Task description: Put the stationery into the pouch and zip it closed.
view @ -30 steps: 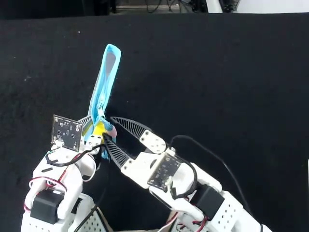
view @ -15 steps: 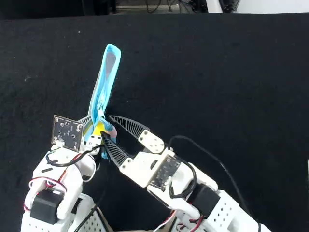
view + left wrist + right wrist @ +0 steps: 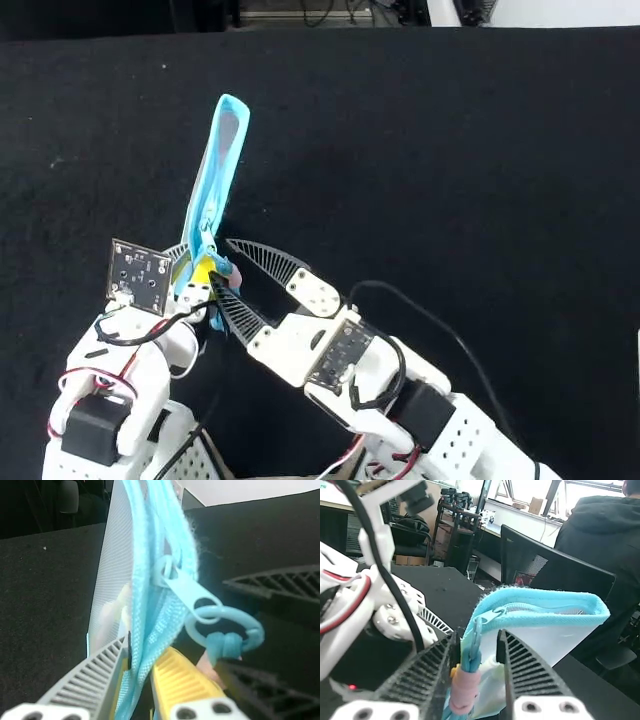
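A light blue pouch (image 3: 215, 170) is held on edge above the black table, its zipper side up. My left gripper (image 3: 197, 270) is shut on the pouch's near end, grey and yellow fingers (image 3: 172, 675) clamping the fabric (image 3: 150, 605). Pale items show through the mesh side (image 3: 112, 612). The zipper slider (image 3: 187, 587) sits at this near end, with a ring pull (image 3: 222, 625) and a pink-tipped cord (image 3: 465, 685) hanging from it. My right gripper (image 3: 222, 268) is open, its black ribbed fingers (image 3: 432, 667) standing on either side of the pull (image 3: 475, 642), close to it.
The black table (image 3: 450, 160) stretches wide to the right and beyond the pouch. Both arm bases (image 3: 110, 410) crowd the near edge, with cables (image 3: 440, 320) looping by the right arm.
The right arm has stayed close to the pouch's near end, its fingers still apart around the pull. The left gripper and pouch have stayed put.
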Robot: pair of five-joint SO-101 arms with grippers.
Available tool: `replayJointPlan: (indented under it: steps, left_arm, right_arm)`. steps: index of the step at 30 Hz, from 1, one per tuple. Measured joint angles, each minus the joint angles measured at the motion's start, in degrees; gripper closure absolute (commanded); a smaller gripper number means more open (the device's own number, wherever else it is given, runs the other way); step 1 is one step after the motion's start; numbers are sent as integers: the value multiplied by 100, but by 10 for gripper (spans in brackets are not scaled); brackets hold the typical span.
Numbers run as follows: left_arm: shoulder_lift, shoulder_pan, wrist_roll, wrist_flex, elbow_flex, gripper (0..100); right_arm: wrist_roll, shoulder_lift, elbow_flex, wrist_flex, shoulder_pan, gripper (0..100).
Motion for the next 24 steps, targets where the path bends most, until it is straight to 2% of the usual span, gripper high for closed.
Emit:
replayJointPlan:
  steps: [4,13,21,24]
  left_arm:
    - [0,0,0,0,0,971]
    - [0,0,0,0,-9,971]
    - [0,0,0,0,-9,971]
    - [0,0,0,0,-9,971]
  right_arm:
    - [0,0,0,0,9,864]
    - [0,0,0,0,545,864]
    - [0,0,0,0,536,864]
    - [9,0,18,0,255,864]
